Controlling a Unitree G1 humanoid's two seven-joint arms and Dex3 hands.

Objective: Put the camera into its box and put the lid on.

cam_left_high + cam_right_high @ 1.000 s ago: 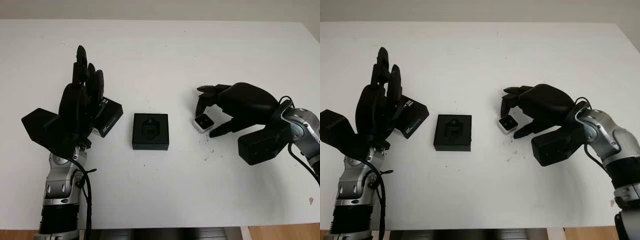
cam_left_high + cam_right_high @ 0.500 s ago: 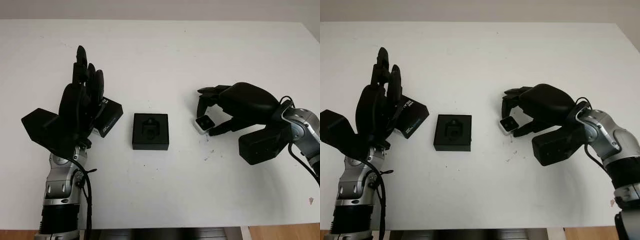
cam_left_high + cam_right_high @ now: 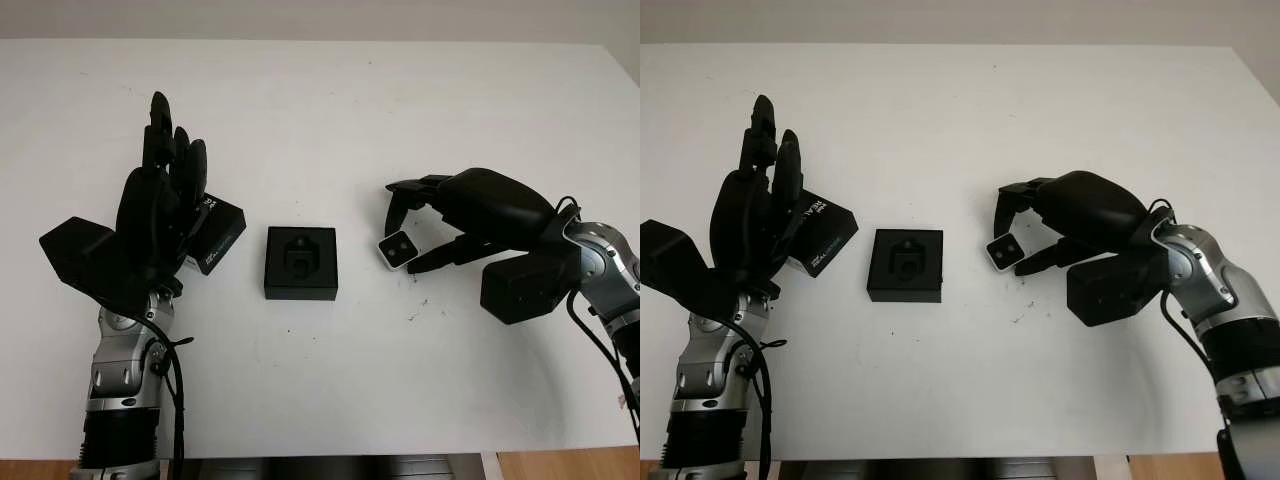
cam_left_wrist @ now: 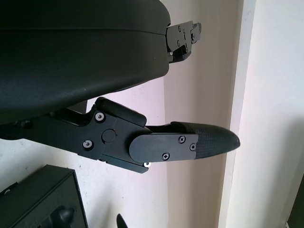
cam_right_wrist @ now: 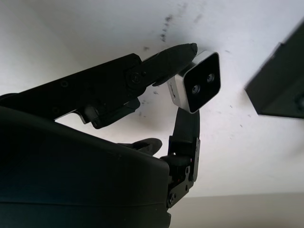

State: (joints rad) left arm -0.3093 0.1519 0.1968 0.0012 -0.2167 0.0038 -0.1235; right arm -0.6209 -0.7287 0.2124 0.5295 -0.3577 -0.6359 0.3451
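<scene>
The small white camera (image 3: 398,250) with a dark front is pinched in my right hand (image 3: 410,240), lifted a little off the table right of centre. In the right wrist view the camera (image 5: 197,88) sits between the fingertips (image 5: 183,51). The open black box (image 3: 301,262) with a moulded insert lies at the table's centre, a short way left of the camera. Its black lid (image 3: 215,234) lies further left, partly hidden behind my left hand (image 3: 165,190), which stands raised and open. A corner of the box (image 4: 42,199) appears in the left wrist view.
The white table (image 3: 330,110) stretches wide behind the box. Small dark specks (image 3: 415,312) mark the surface below the right hand. The table's front edge (image 3: 350,452) runs close to both arms.
My right hand closed a little further on the camera and carried it slightly left toward the box. The left hand has not moved.
</scene>
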